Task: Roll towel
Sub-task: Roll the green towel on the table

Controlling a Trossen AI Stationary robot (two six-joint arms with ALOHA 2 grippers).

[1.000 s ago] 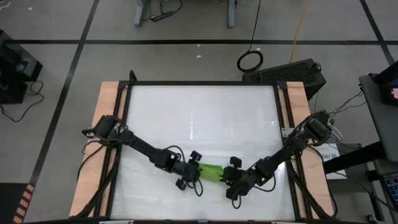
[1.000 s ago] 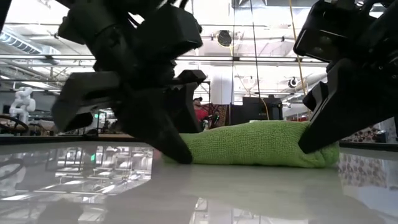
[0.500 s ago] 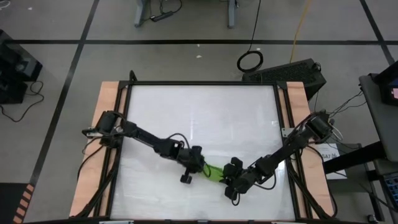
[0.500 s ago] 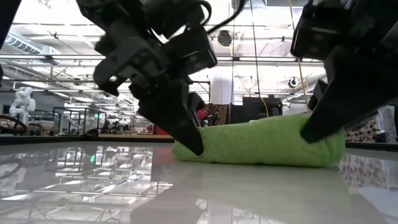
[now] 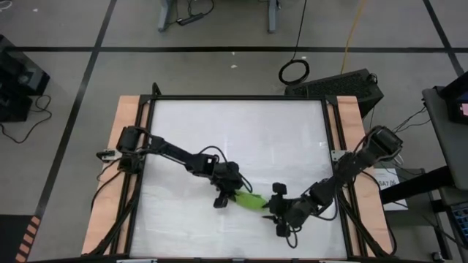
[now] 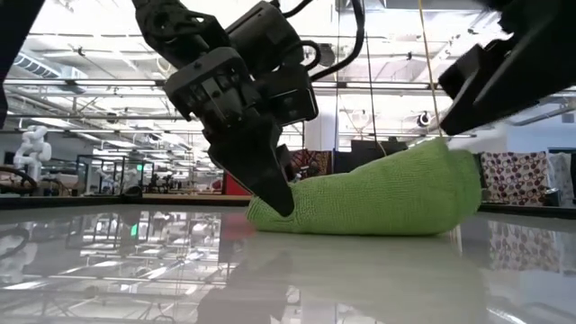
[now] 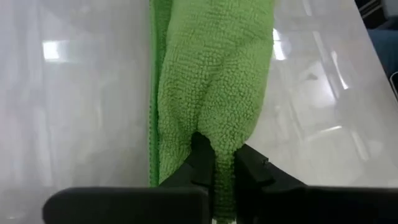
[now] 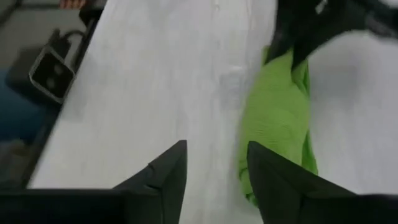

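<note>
A: Where's the target?

B: Small lime-green terry cloth towel, already bunched into a loose roll, lying on the glossy white tabletop near the front edge — between the two arms

A: Handling?

B: Looks light and soft, no stiffness at all. One end of the roll stands higher than the other in the low view, so it sags and deforms freely. Looped pile should give friction against the pads, but I'd guess the roll slides easily on that slick surface and loosens if let go

A: Where to take hold?

B: Pinch at the roll's ends — that's my call. Left gripper is clenched on a fold at its end of the towel, cloth squeezed between the dark fingers. Right gripper is released, fingers spread, nothing between them, sitting just beside the other end and not touching as far as I can tell

A: Any brands, labels, text?

B: None readable. Towel is plain and unmarked, nothing legible on the arms or table either
</note>
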